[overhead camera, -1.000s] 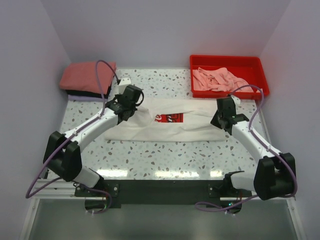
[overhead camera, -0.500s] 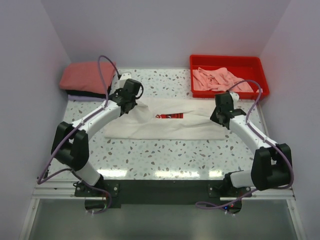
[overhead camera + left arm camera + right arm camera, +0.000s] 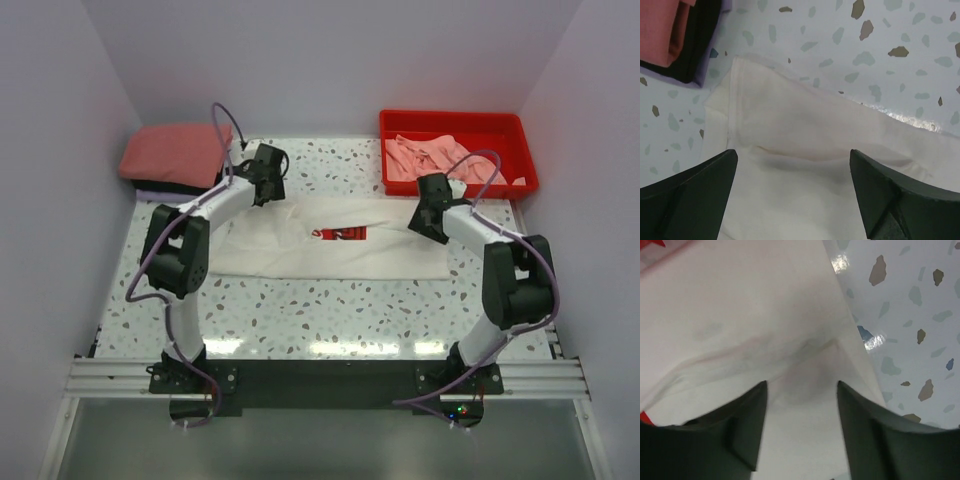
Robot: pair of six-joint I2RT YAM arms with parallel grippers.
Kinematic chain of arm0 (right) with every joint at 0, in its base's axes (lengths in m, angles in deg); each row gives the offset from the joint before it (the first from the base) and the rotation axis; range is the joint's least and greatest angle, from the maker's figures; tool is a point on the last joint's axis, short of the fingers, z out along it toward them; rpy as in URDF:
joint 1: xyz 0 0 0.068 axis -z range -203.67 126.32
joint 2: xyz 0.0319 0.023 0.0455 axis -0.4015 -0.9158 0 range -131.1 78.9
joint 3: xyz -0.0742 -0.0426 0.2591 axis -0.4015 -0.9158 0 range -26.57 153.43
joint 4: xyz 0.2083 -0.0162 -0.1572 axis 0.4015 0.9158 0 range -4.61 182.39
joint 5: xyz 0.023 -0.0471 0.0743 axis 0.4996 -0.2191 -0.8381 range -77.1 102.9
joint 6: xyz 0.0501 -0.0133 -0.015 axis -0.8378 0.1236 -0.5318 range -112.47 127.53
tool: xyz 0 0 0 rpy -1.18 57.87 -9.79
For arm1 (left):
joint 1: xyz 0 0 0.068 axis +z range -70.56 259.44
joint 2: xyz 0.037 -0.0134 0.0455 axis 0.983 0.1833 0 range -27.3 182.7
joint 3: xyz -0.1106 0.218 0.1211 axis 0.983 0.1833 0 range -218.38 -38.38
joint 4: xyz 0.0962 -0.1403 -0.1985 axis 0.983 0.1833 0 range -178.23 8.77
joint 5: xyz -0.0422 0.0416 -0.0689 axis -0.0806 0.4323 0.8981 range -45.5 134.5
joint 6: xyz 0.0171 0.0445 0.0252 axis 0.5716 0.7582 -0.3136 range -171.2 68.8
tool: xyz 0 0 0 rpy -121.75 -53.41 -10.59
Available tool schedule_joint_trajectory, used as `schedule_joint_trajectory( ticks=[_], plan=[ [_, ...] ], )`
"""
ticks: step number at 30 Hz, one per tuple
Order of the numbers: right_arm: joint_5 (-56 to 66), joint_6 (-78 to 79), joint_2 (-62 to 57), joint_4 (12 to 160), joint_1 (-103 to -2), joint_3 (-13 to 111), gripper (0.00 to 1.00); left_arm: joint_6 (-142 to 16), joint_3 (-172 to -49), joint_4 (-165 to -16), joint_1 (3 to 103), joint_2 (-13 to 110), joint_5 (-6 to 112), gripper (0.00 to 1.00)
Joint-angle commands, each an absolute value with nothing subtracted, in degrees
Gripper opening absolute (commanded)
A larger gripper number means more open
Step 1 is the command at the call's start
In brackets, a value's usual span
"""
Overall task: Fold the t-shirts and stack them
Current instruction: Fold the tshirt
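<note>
Evidently folded lengthwise, the white cotton t-shirt with red logo (image 3: 330,250) spans the desk (image 3: 330,310). Left gripper (image 3: 792,155) and right gripper (image 3: 801,387) hover at its far corners, jaws apart, probably letting it settle.

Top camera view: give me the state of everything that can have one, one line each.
white t-shirt: folded into a long band, lying flat, print up.
left gripper: open, over the shirt's left end, holding nothing.
right gripper: open, over the shirt's right end, holding nothing.
folded stack: salmon-red on black on lavender.
pink t-shirts: crumpled, unfolded, in the red tray.
</note>
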State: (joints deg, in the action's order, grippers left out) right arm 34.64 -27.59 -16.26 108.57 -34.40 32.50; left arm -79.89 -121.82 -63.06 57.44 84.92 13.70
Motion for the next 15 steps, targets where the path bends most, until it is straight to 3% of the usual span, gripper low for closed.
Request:
schedule_joint_trajectory(
  ticks=[1, 2, 3, 15],
  plan=[
    [37.86, -27.37, -17.69, 110.77, -34.05, 39.77, 0.71, -80.03, -129.34, -61.09, 58.61, 85.02, 13.39, 1.0],
    [37.6, -27.02, -17.78, 111.4, -33.96, 40.05, 0.95, -80.73, -129.52, -59.77, 58.61, 84.33, 14.0, 1.0],
    [36.46, -26.84, -17.0, 111.49, -33.96, 39.88, 0.99, -81.17, -127.95, -59.76, 58.61, 83.36, 14.53, 1.0],
    [16.34, -21.04, -4.34, 103.93, -34.05, 27.58, 0.99, -85.57, -99.21, -71.7, 58.78, 64.02, 25.43, 1.0]
  ],
)
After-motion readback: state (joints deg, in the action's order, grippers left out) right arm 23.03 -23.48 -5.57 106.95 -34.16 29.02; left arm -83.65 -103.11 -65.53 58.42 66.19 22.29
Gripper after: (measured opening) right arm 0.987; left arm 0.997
